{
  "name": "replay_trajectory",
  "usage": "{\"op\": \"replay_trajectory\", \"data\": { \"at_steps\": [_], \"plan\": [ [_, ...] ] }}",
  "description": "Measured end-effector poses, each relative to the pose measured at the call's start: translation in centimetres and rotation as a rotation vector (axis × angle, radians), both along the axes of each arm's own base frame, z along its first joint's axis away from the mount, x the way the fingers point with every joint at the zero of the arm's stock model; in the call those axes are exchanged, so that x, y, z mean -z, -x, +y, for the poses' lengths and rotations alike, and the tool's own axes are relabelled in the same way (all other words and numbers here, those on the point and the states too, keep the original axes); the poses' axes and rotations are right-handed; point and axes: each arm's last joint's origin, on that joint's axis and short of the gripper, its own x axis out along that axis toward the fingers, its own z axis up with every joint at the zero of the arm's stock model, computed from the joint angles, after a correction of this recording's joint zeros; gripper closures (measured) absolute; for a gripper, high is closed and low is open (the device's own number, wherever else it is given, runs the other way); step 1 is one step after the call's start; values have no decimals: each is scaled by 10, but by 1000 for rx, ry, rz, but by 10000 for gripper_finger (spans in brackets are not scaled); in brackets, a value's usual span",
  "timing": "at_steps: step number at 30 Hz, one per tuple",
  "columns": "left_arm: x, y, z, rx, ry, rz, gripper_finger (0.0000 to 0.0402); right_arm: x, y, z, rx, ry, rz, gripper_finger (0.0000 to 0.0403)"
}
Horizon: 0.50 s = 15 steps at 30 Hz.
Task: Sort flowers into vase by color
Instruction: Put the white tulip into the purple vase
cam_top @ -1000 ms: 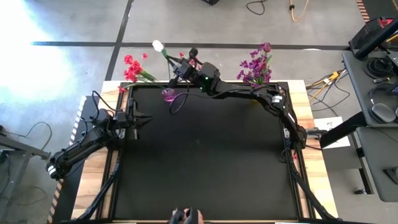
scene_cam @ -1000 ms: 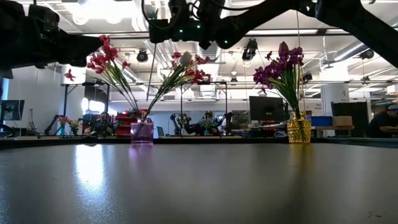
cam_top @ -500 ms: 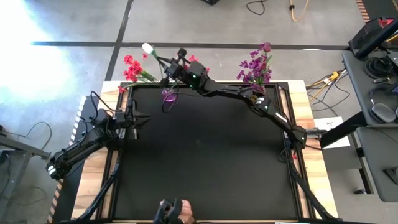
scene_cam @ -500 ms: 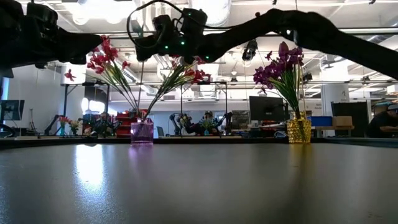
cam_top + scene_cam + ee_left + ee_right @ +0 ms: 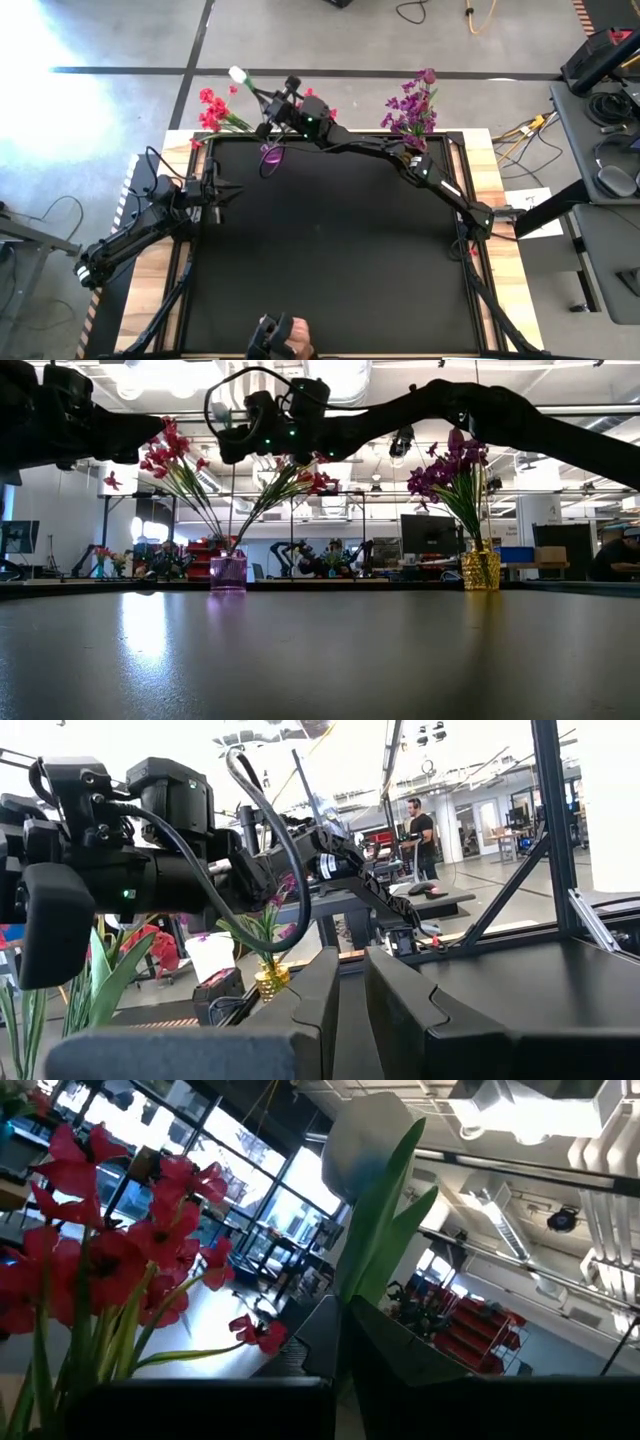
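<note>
My right gripper (image 5: 268, 101) reaches over the table's far left corner and is shut on a white tulip whose bud (image 5: 238, 75) points past the far edge. Right below it a pink glass vase (image 5: 270, 151) stands on the table and holds red flowers (image 5: 211, 109). In the right wrist view the white bud (image 5: 362, 1142) rises beyond the fingers, with the red flowers (image 5: 110, 1260) beside it. A gold vase (image 5: 480, 570) with purple flowers (image 5: 410, 106) stands at the far right. My left gripper (image 5: 224, 192) waits shut by the left edge, holding nothing. My right gripper pinches the tulip's green stem and leaf (image 5: 352, 1285) between its two fingers, a little below the bud. The fingers come from the table's right, slanting upward. The tulip is lifted clear of the table, and its bud sticks out up beyond the fingertips.
Part of a person with a dark object (image 5: 280, 340) shows at the table's near edge. The black tabletop (image 5: 330, 250) lies bare between the vases and the near edge. Beyond the table stands a workshop, with a person (image 5: 418, 820) far off.
My right gripper has carried the white tulip toward the table's far left corner and a little down, to a spot over the pink vase. It stayed shut on the stem. In the last half second it has hardly moved.
</note>
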Motion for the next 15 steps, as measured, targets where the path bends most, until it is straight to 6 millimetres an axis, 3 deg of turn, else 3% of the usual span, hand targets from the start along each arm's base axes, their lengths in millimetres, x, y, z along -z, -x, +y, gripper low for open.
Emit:
{"op": "replay_trajectory", "data": {
  "at_steps": [15],
  "plan": [
    [0, 0, 0, 0, 0, 0, 366, 11, -5, 4, 42, -114, 66, 390]
  ]
}}
